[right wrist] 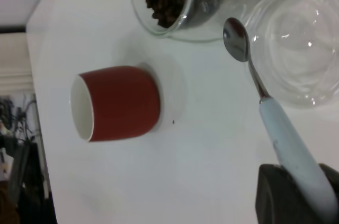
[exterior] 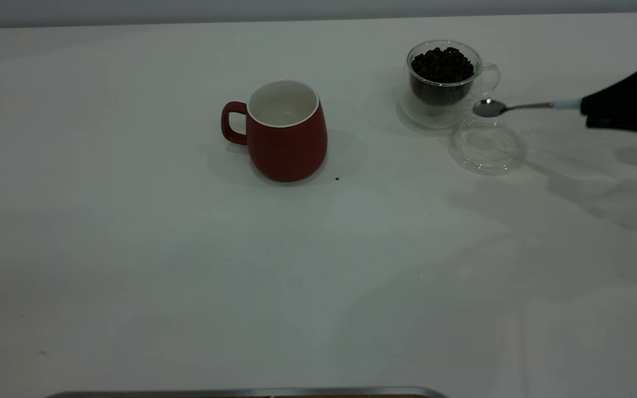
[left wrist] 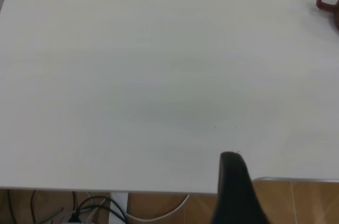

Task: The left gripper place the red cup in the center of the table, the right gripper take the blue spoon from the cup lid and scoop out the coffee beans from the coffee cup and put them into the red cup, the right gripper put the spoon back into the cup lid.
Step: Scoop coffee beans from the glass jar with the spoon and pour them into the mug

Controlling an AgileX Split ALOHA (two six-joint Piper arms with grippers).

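Red cup (exterior: pixel 287 138) stands mid-counter (exterior: pixel 130 249); near the far right corner, the right gripper (exterior: pixel 600 110), jaws clamping the blue spoon (exterior: pixel 517 106), holds it above the cup lid (exterior: pixel 487 146) beside the coffee cup (exterior: pixel 444 83)

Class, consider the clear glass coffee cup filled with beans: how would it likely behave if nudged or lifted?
The coffee cup is clear glass, so probably fragile and smooth to grip. Its wide clear base suggests it would slide rather than tip. The coffee beans heap near the rim, so a jolt might spill some.
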